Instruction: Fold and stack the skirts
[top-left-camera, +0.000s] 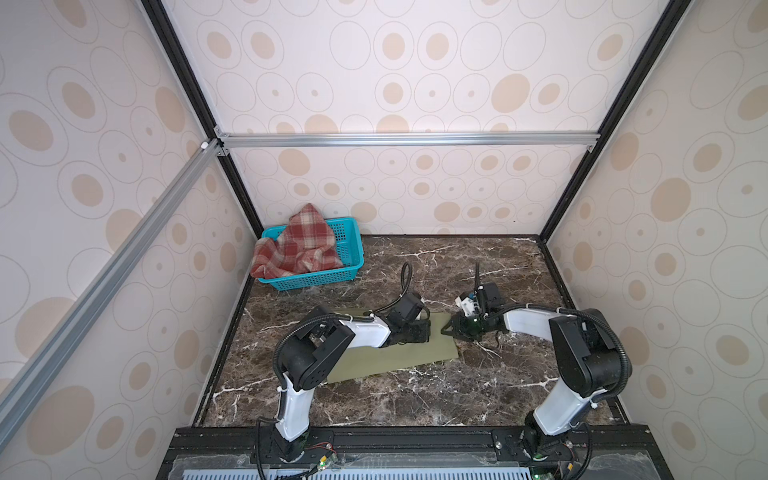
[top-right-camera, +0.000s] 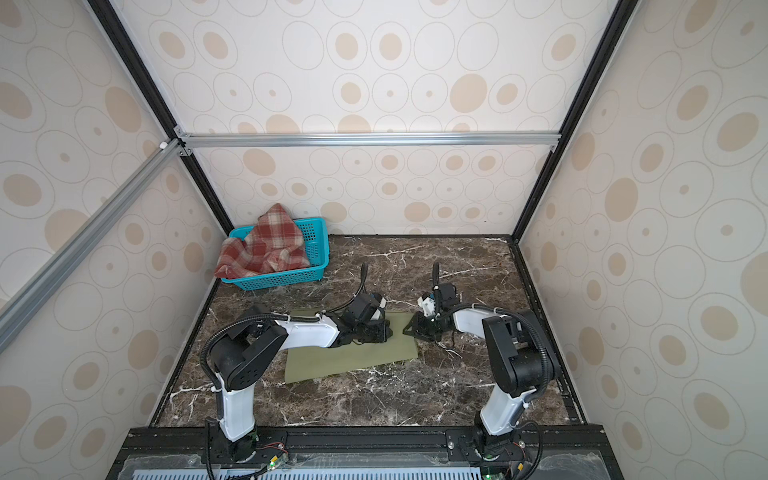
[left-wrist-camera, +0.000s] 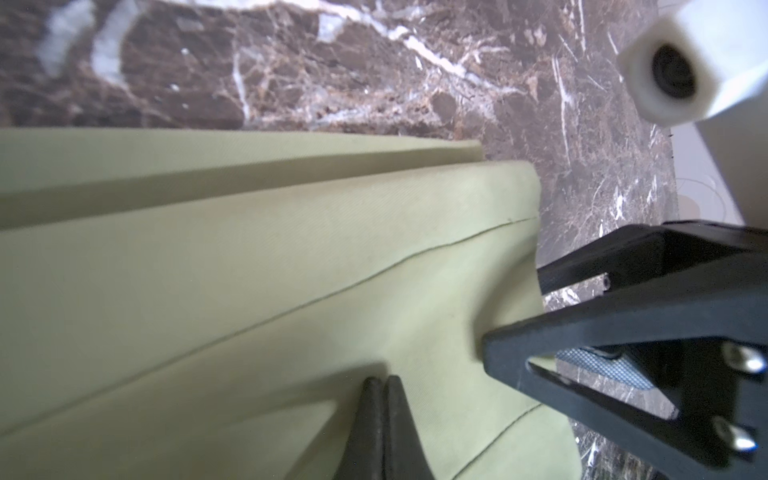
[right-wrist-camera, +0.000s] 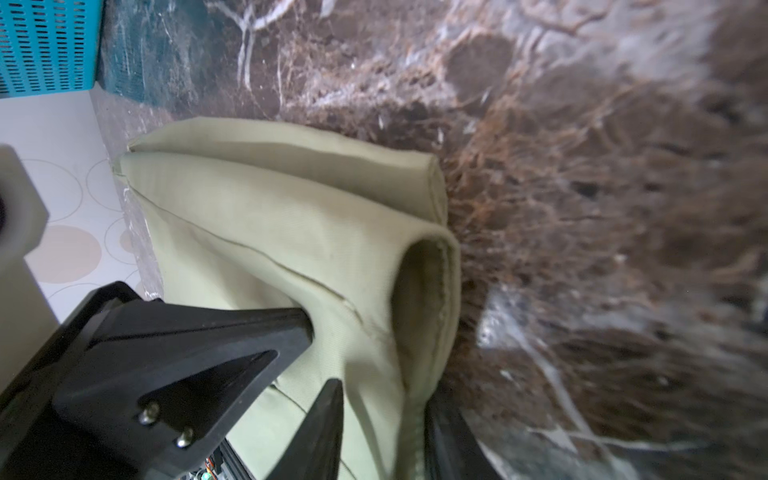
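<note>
We see the olive skirt (top-left-camera: 407, 353) flat on the table (top-left-camera: 415, 399), its right edge between the part-open right claw (right-wrist-camera: 382, 399) fingers, gripped or not we cannot tell. The left claw (left-wrist-camera: 382, 384) is shut, tips on the cloth just left of that edge. The plaid skirt (top-left-camera: 297, 245) lies well apart, heaped in the far-left basket (top-left-camera: 351, 249)

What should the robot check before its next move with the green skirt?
1. Left end effector shut, tips on the olive skirt: ok.
2. Right end effector has a finger on each side of the skirt's edge: ok.
3. Right grip tight on the cloth: cannot tell.
4. Skirt layers flat at that edge: not ok, they gape open.
5. Plaid skirt folded: not ok, it lies crumpled in the basket, hanging over the rim.
</note>
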